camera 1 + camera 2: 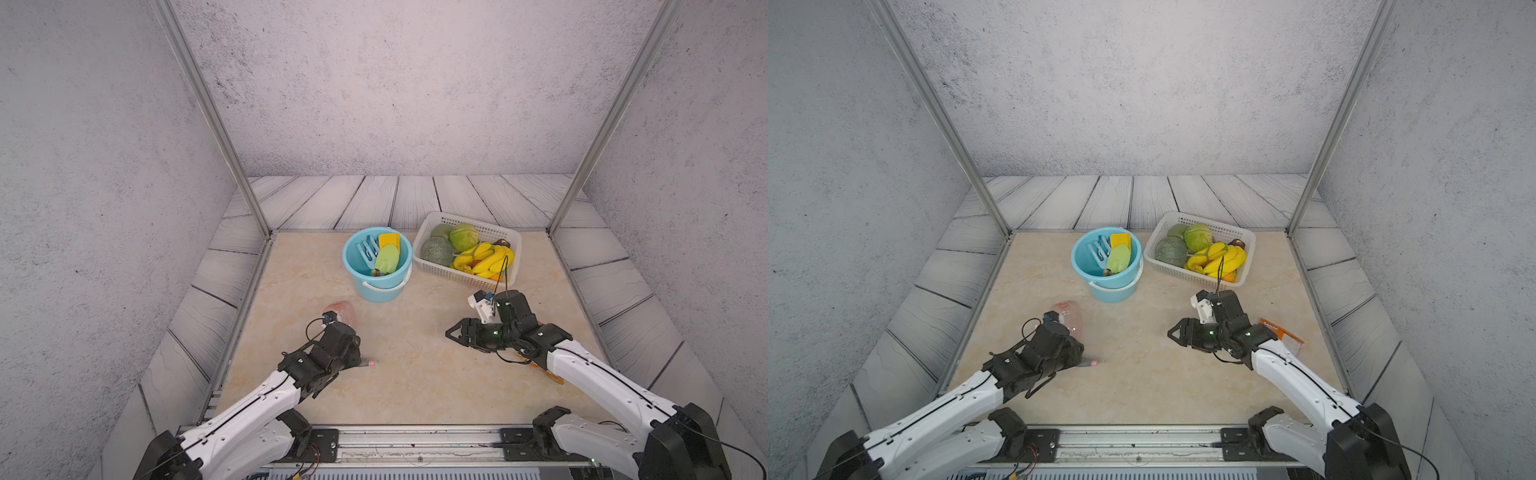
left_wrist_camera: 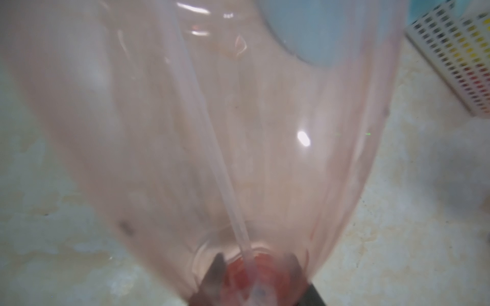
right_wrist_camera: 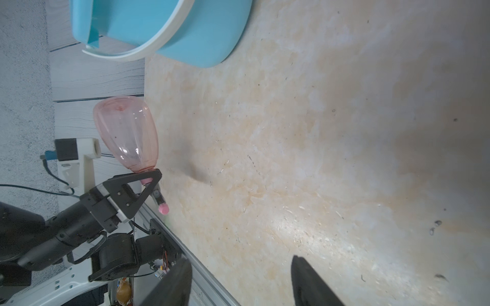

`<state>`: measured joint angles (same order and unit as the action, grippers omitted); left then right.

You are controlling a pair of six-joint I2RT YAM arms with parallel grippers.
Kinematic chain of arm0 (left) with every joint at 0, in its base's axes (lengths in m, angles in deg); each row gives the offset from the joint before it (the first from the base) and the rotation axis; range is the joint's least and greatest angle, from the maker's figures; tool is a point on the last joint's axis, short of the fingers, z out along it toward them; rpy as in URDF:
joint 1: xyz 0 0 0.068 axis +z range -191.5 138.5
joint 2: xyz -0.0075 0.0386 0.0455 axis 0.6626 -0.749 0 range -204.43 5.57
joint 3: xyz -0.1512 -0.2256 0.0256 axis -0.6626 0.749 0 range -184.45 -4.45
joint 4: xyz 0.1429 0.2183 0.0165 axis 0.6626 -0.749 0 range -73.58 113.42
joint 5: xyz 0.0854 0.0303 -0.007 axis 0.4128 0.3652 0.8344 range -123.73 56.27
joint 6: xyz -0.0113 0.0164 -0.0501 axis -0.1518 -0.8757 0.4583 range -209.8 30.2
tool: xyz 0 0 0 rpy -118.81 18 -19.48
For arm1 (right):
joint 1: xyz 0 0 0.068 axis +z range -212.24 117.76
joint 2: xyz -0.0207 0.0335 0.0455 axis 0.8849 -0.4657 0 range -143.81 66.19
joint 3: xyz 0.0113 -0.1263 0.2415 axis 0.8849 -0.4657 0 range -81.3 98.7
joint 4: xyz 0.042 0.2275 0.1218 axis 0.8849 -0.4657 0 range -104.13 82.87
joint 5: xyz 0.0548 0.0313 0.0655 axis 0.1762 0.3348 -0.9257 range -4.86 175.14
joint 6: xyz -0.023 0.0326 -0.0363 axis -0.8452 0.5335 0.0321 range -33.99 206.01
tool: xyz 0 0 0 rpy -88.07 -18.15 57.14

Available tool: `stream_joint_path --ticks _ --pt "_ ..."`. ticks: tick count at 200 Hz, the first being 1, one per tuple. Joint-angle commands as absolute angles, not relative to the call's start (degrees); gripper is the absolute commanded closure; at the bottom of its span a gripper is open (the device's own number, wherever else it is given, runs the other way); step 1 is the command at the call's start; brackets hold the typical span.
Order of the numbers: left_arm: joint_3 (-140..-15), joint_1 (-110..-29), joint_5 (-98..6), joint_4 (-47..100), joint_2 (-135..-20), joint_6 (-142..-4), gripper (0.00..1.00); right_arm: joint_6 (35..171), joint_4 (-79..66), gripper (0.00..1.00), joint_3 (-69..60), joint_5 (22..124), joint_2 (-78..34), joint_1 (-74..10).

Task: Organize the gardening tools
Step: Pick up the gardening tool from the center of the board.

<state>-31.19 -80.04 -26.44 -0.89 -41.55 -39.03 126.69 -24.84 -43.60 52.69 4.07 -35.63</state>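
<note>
With 12 o'clock at the far wall, the pink translucent spray bottle (image 1: 343,311) sits at about 9 o'clock on the bench (image 1: 415,374), well short of the light-blue bucket (image 1: 376,291) at 12 o'clock. The left hand (image 3: 151,182) is clamped on the bottle's narrow neck, just under the spray head. Its pink nozzle tip (image 1: 372,363) pokes out on the 5 o'clock side, while the bulbous body points toward 11 o'clock. Whether the body touches the bench or hangs just clear cannot be told. The right hand (image 1: 451,332) waits near 3 o'clock with its fingers well apart and nothing between them. A blue fork (image 1: 368,249), a yellow tool (image 1: 389,240) and a green trowel (image 1: 387,258) already stand in the bucket. The white basket (image 1: 461,280) of fruit and vegetables lies at 1 o'clock. The bottle looks empty: the left wrist view shows only the thin dip tube (image 2: 212,132) running through clear pink plastic, so it is probably very light. Its wall seems thin and glossy, likely to flex or slip under a squeeze on the wide belly. The neck is the stiffer, narrower part and a sensible place to hold. Gripped there, though, the long body may swing or pivot about the fingers during a lift. Its width also probably leaves little spare room among the tools in the bucket.
</note>
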Motion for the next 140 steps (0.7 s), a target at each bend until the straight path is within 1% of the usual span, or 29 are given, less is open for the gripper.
stream_joint_path --ticks 1,21,41,89,119,140 --pt "-31.5 -80.5 -25.2 -5.4 -35.2 -34.4 1.0 128.6 -20.8 0.34 -44.6 49.7 3.6 -34.9" --pt "-33.8 -80.6 -24.1 -5.6 -31.8 -33.1 1.0 128.7 -18.9 0.33 -43.5 49.9 3.8 -33.1" --pt "-38.3 -80.6 -23.6 -5.8 -32.7 -33.0 1.0 127.9 -17.0 0.32 -41.7 52.4 4.5 -30.1" --pt "-45.6 -81.2 -27.3 2.3 -40.2 -30.5 1.0 125.5 -0.3 0.32 -44.5 62.2 7.7 -22.6" --pt "-49.8 -83.1 -27.5 6.2 -45.2 -29.5 1.0 123.3 9.5 0.34 -46.1 66.6 7.2 -20.3" --pt "-53.2 -84.5 -26.7 7.0 -48.5 -29.7 1.0 121.6 12.4 0.35 -45.9 68.9 6.2 -18.8"
